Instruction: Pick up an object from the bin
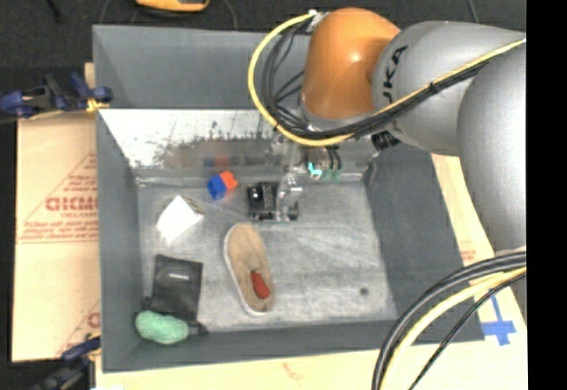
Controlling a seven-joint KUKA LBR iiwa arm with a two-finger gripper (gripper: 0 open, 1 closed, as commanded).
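My gripper (285,202) hangs low near the back middle of the bin, under the orange wrist cover. Right beside it on the left lies a small black blocky thing (259,198), close to or touching the fingers; whether it sits between them I cannot make out. A blue and orange toy piece (220,183) lies a little further left by the back wall. In front of the gripper rests a tan shoe sole (246,262) with a red piece (260,284) on its near end.
A white folded scrap (178,218) lies at the left. A black pouch (176,281) and a green lump (160,326) sit in the front left corner. The arm covers the bin's back right part.
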